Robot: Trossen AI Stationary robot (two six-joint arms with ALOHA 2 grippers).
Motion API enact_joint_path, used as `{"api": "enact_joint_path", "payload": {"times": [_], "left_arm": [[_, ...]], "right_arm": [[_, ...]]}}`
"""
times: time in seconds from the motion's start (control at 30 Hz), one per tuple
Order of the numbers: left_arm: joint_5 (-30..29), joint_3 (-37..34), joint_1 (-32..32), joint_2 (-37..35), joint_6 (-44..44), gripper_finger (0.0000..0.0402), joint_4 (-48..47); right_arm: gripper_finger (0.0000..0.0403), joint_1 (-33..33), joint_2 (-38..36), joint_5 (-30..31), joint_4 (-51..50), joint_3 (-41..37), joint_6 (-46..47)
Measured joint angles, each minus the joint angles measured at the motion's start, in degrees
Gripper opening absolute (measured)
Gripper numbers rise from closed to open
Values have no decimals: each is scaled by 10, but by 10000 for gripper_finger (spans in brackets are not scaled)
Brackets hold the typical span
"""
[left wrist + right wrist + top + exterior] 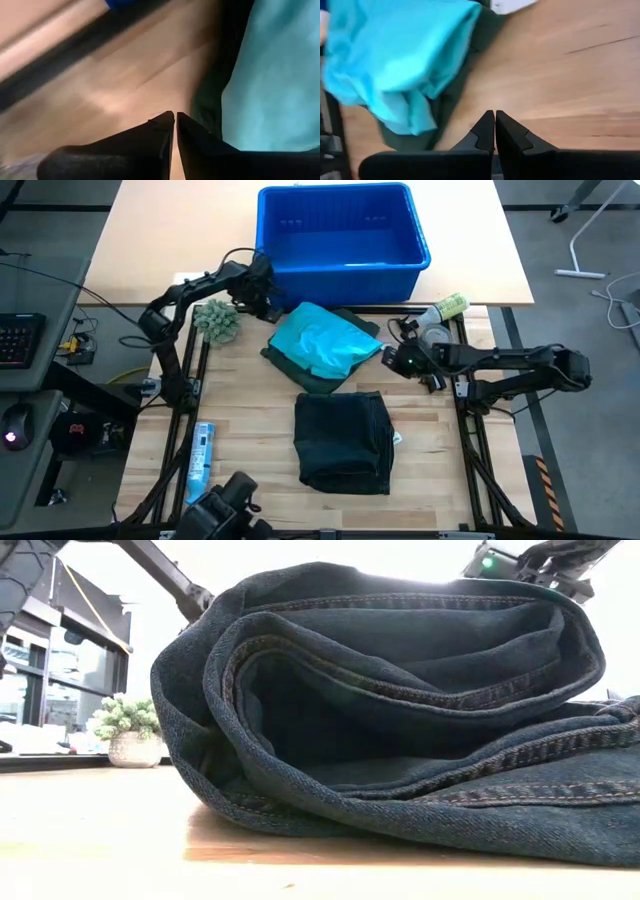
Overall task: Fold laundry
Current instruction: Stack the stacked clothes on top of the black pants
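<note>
Pale butcher-block wooden tabletop (250, 395) carries three soft garments. One crumpled bright turquoise cloth shirt (322, 342) lies on a flattened dark green cloth garment (290, 365) just in front of the one rectangular blue plastic bin (345, 235). Nearer the front edge sits one folded dark denim piece (342, 442), a squarish stack; in the low view its thick layered folds and stitched seams (400, 690) fill the picture. One grey-green potted plant rests beside the turquoise shirt's left side.

Two dark arms flank the pile. The left gripper (270, 308) is by the shirt's far left corner, its two smooth black fingers (155, 137) pressed together on nothing. The right gripper (388, 360) sits just right of the shirt, fingers (482, 131) likewise closed and empty above bare wood.
</note>
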Motion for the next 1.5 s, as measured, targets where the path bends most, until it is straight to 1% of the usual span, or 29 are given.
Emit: {"api": "enact_joint_path", "payload": {"times": [0.1, 0.2, 0.27, 0.37, 0.47, 0.53, 0.6, 0.67, 0.73, 0.8, 0.87, 0.93, 0.97, 1.07, 1.2, 1.27, 1.33, 1.43, 1.5], "left_arm": [[41, 1, 0, 8, 5, 17, 6], [47, 1, -3, 9, 17, 30, 10], [61, 0, -4, 4, 14, 44, 7], [106, -1, -4, -7, 1, 74, -8], [151, -1, -7, -20, -15, 112, -36], [168, -1, -16, -28, -18, 139, -59], [170, -1, -28, -39, -17, 164, -95], [153, -1, -43, -55, -18, 186, -118], [92, -5, -63, -75, -33, 200, -115], [26, -24, -85, -97, -57, 206, -95], [-17, -55, -102, -119, -94, 208, -56], [-24, -97, -114, -140, -153, 209, -4], [-16, -124, -119, -151, -184, 209, 25], [52, -192, -125, -181, -272, 209, 114], [123, -240, -113, -192, -328, 207, 223], [200, -249, -89, -174, -357, 202, 270], [282, -249, -67, -142, -378, 196, 293], [359, -231, -46, -107, -392, 184, 302], [390, -213, -38, -94, -392, 175, 314]], "right_arm": [[0, -6, 2, 1, 26, 0, -6], [1, -13, 15, -3, 24, 0, -44], [7, -20, 29, -22, 25, 0, -72], [32, -24, 50, -59, 40, 0, -113], [69, -25, 64, -80, 52, 0, -149], [92, -25, 65, -89, 51, 0, -166], [110, -25, 62, -89, 51, 0, -173], [120, -25, 59, -88, 51, 0, -182], [123, -25, 58, -87, 51, 0, -193], [124, -25, 59, -87, 49, 0, -205], [124, -25, 59, -87, 49, 0, -208], [124, -25, 59, -87, 49, 0, -208], [124, -25, 59, -88, 49, 0, -208], [124, -25, 59, -89, 48, 0, -208], [124, -26, 59, -89, 48, 0, -208], [124, -27, 59, -94, 48, 0, -208], [124, -27, 59, -99, 49, 0, -208], [124, -27, 59, -107, 49, 0, -208], [124, -27, 59, -111, 50, 0, -208]]}}
